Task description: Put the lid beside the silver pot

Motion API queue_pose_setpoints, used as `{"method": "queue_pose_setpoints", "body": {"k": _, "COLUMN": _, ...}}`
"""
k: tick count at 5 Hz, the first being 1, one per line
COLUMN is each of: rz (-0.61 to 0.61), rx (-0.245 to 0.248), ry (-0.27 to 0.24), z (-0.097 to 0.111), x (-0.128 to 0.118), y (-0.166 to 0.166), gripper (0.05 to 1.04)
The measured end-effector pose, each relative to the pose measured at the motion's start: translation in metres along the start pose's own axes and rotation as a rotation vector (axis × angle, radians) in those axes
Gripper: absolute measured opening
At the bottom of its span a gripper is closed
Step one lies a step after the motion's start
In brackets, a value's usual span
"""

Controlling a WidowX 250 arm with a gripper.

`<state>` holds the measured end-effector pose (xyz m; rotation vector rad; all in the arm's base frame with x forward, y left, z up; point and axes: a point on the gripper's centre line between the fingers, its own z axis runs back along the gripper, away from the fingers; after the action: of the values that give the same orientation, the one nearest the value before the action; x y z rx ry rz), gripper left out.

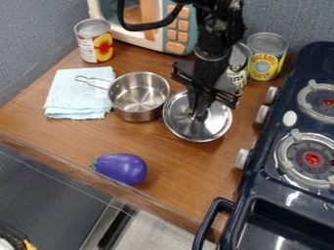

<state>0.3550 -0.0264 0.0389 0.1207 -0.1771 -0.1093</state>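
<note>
Over the centre of the round metal lid [181, 124], the black gripper [199, 115] points down, its fingers close together and shut on the lid at its knob, which they mostly hide. Directly left of the lid is the silver pot [139, 115], upright and uncovered, its wire handle pointing left. The lid's left edge comes right up to the pot's right side; whether they touch, or whether the lid rests fully on the counter, I cannot tell.
A folded light-blue cloth [78, 95] lies left of the pot, and a purple toy eggplant [124, 168] near the counter's front edge. Cans [266, 56] and a toy microwave [151, 36] stand behind. The dark stove [261, 168] borders the counter [189, 183] at right.
</note>
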Motion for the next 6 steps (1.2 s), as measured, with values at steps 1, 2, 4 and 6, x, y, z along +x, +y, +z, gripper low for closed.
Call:
{"method": "queue_pose_setpoints", "body": {"k": 1, "rz": 0.000, "rx": -0.013, "ry": 0.000, "z": -0.001, "x": 0.000, "y": -0.002, "gripper": 0.051}}
{"method": "queue_pose_setpoints", "body": {"k": 2, "rz": 0.013, "rx": -0.042, "ry": -0.007, "z": -0.002, "x": 0.001, "y": -0.002, "gripper": 0.052}}
{"method": "queue_pose_setpoints", "body": {"k": 4, "rz": 0.012, "rx": -0.080, "ry": 0.009, "z": -0.010, "x": -0.001, "y": 0.000, "gripper": 0.075}}
{"method": "queue_pose_setpoints", "body": {"k": 6, "rz": 0.009, "rx": -0.077, "ry": 0.040, "z": -0.011, "x": -0.002, "y": 0.001, "gripper": 0.499}}
